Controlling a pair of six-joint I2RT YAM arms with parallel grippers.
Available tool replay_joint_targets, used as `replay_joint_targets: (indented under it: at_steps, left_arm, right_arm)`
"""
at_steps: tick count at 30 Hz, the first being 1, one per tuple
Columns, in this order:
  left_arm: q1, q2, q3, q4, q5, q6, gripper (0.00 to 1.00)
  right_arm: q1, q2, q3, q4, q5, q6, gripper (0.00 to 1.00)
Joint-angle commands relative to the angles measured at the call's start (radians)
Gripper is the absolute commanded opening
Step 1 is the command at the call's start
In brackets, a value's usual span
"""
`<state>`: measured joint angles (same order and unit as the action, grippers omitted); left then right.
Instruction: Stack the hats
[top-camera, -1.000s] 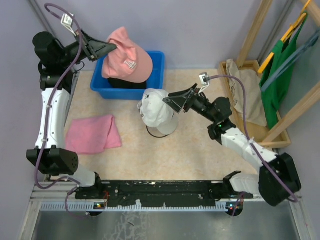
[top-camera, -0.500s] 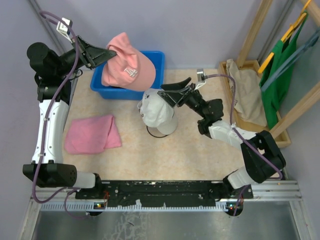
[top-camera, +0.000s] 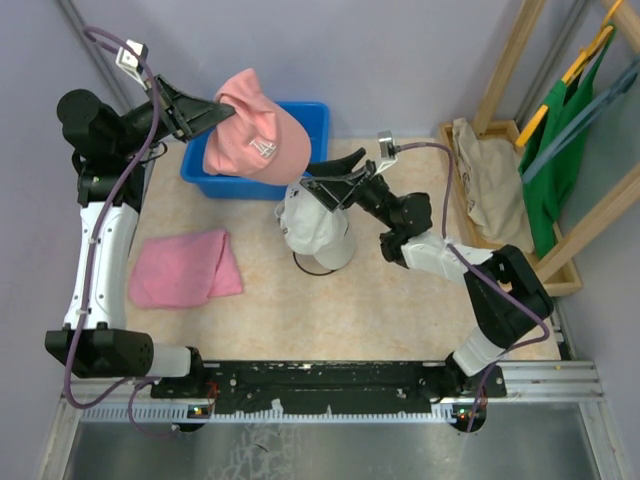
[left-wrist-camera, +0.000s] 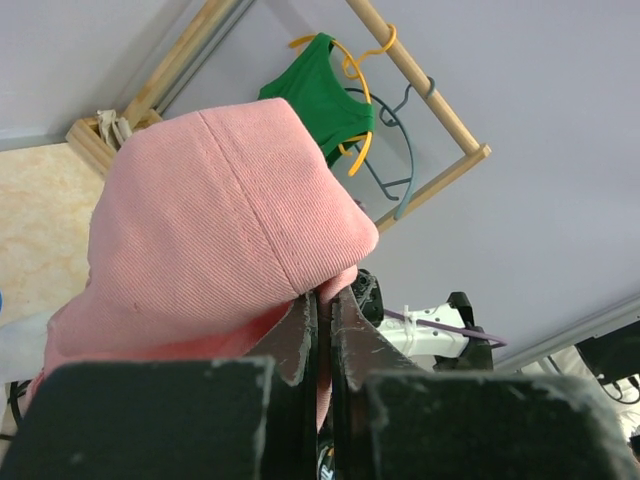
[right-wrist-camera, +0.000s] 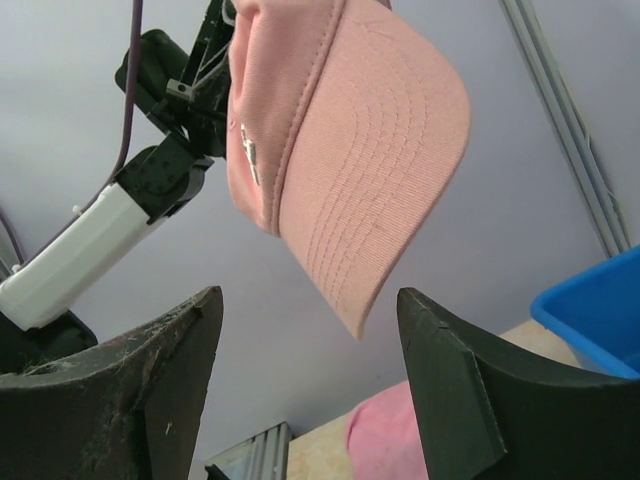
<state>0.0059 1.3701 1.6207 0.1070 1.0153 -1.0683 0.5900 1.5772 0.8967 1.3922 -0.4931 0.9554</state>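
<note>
We count two caps in plain sight. One pink cap (top-camera: 260, 135) hangs in the air over the blue bin (top-camera: 315, 115) at the far left of the table (top-camera: 400, 300). One white cap (top-camera: 305, 225) sits on a pale stand (top-camera: 338, 255) near the middle of the table, just in front of the bin's right corner. Whether more caps lie in the bin under the pink one, we cannot tell.

Around them we see one flat pink cloth (top-camera: 185, 268) lying on the table to the left of the white cap and well apart from it. At the right edge there is one wooden rack (top-camera: 510, 60) with a green garment (top-camera: 570, 130) on hangers, and a beige garment (top-camera: 490, 185) at its foot. The pink cap covers most of the bin from above, and its brim reaches toward the white cap.

The left gripper (top-camera: 222, 108) has its jaws pressed together on the pink cap, pinching a fold of fabric at the crown so that the cap dangles with the brim pointing down and right.

The right gripper (top-camera: 322, 180) sits at the upper right edge of the white cap with its jaws spread wide. In its wrist view nothing lies between the fingers, and the pink brim shows beyond them. We cannot tell whether a finger touches the white cap.
</note>
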Motion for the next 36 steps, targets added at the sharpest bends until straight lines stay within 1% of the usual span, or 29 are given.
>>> replay_joint_targets:
  at_steps: [1,8,11,13,16,17,18,19,21,22,23,26,27,29,32,34,36]
  left_arm:
    - [-0.011,-0.037,-0.007,0.070,0.010,-0.029,0.00]
    - [-0.017,-0.038,-0.010,0.079,0.012,-0.035,0.00]
    - [-0.021,-0.035,-0.015,0.082,0.010,-0.036,0.00]
    - [-0.020,-0.037,-0.025,0.086,0.007,-0.036,0.00]
    - [-0.020,-0.035,-0.038,0.098,0.006,-0.041,0.00]
    - [-0.021,-0.035,-0.041,0.100,0.006,-0.042,0.00]
    - [-0.020,-0.033,-0.040,0.100,0.006,-0.041,0.00]
    - [-0.020,-0.032,-0.038,0.092,0.002,-0.031,0.00]
    - [-0.018,-0.022,-0.026,0.054,-0.006,0.005,0.00]
    - [-0.019,-0.016,-0.018,0.031,-0.011,0.037,0.00]
    - [-0.018,-0.009,-0.010,0.010,-0.019,0.061,0.00]
    - [-0.017,0.012,0.014,-0.073,-0.058,0.152,0.00]
    - [-0.015,0.016,0.014,-0.090,-0.070,0.177,0.06]
    - [-0.007,0.018,0.006,-0.129,-0.109,0.227,0.25]
    - [0.018,-0.003,-0.046,-0.128,-0.145,0.269,0.41]
    - [0.038,-0.023,-0.085,-0.136,-0.163,0.307,0.43]
    - [0.064,-0.044,-0.123,-0.195,-0.197,0.363,0.48]
  right_arm:
    - [0.017,0.026,0.073,0.065,0.014,-0.006,0.71]
    - [0.022,0.046,0.089,0.064,0.019,-0.001,0.70]
    - [0.032,0.067,0.119,0.062,0.012,0.010,0.67]
    - [0.042,0.084,0.142,0.058,0.010,0.014,0.64]
    - [0.059,0.123,0.177,0.056,0.003,0.031,0.51]
    - [0.060,0.131,0.185,0.056,-0.001,0.036,0.42]
    - [0.061,0.132,0.185,0.058,-0.001,0.046,0.28]
    - [0.061,0.129,0.179,0.067,-0.001,0.057,0.18]
    - [0.060,0.110,0.156,0.070,0.003,0.082,0.09]
    - [0.059,0.091,0.142,0.060,0.005,0.097,0.06]
    - [0.058,0.054,0.137,0.028,0.000,0.115,0.01]
    - [0.053,-0.043,0.146,-0.171,-0.032,0.147,0.00]
    - [0.048,-0.074,0.157,-0.250,-0.051,0.155,0.00]
    - [0.028,-0.129,0.171,-0.359,-0.084,0.187,0.00]
    - [-0.026,-0.200,0.172,-0.440,-0.135,0.260,0.00]
    - [-0.075,-0.236,0.174,-0.486,-0.165,0.321,0.00]
    - [-0.118,-0.264,0.170,-0.490,-0.183,0.376,0.00]
